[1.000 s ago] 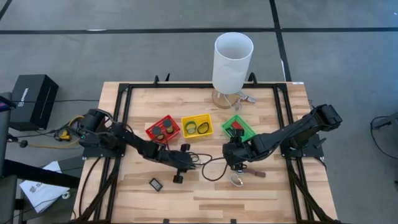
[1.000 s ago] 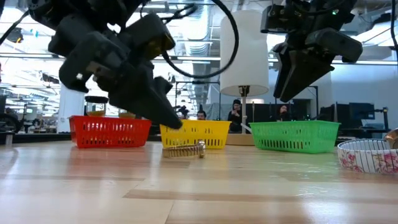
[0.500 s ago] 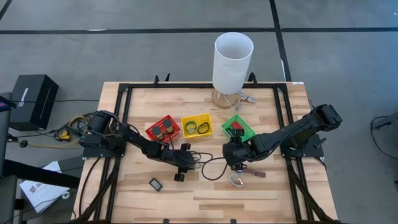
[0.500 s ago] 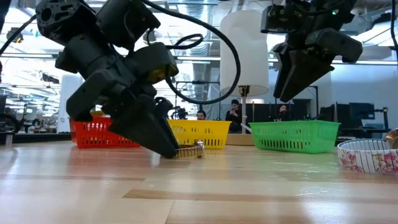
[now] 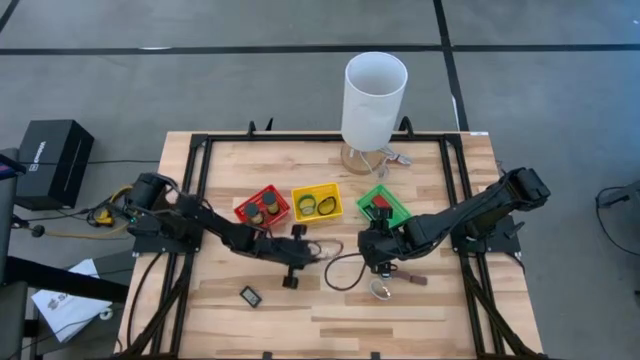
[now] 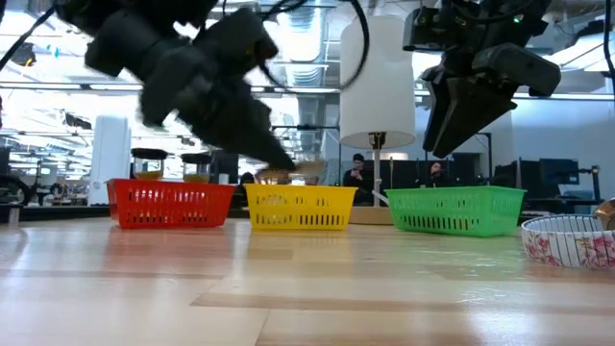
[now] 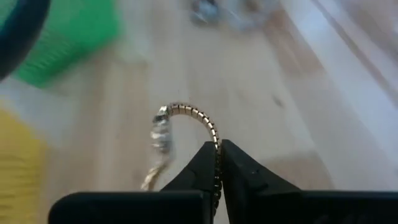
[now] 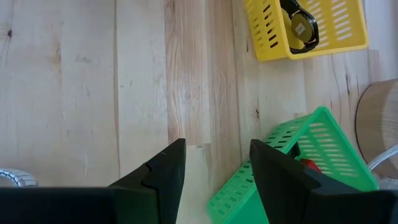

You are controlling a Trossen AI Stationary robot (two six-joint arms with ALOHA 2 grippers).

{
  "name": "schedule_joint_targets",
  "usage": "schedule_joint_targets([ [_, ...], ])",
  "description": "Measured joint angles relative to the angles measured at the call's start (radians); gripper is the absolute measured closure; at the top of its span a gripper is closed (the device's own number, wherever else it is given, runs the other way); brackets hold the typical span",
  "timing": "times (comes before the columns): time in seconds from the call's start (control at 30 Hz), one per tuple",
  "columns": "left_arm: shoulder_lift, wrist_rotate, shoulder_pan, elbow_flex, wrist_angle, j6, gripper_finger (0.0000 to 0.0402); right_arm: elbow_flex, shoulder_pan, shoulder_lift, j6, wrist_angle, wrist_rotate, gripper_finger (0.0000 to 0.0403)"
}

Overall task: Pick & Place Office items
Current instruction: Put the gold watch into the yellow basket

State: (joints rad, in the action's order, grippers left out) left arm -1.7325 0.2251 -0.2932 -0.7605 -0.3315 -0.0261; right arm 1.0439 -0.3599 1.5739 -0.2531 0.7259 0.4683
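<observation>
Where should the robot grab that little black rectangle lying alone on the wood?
From straight above, pinching the black rectangle across its long edges: it lies flat, with bare table around it. The right tool is open; the left tool holds a gold band.

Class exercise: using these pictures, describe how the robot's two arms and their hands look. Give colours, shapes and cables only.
Both arms are dark, jointed and slender, rising from black bases at the table's edges. A thin black cable loops loosely beside the left hand. Each hand ends in two black, wedge-shaped tapering fingers; the right hand shows flat, angular ones. No markings are readable on either arm.
</observation>
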Motion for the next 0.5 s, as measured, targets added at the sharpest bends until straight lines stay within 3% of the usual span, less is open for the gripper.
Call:
schedule_joint_targets([
  [0.1, 0.065, 0.053, 0.044, -0.001, 0.0, -0.001, 0.0397, 0.0, 0.0, 0.0, 0.002, -0.001, 0.0, 0.0232],
  [0.33, 0.176, 0.058, 0.2, -0.001, -0.005, -0.024, 0.0397, 0.0, 0.009, 0.0, 0.041, -0.012, 0.0, 0.0232],
  [0.5, 0.174, -0.027, 0.317, -0.001, -0.011, -0.022, 0.0397, 0.0, 0.022, 0.0, 0.079, -0.04, 0.0, 0.0232],
])
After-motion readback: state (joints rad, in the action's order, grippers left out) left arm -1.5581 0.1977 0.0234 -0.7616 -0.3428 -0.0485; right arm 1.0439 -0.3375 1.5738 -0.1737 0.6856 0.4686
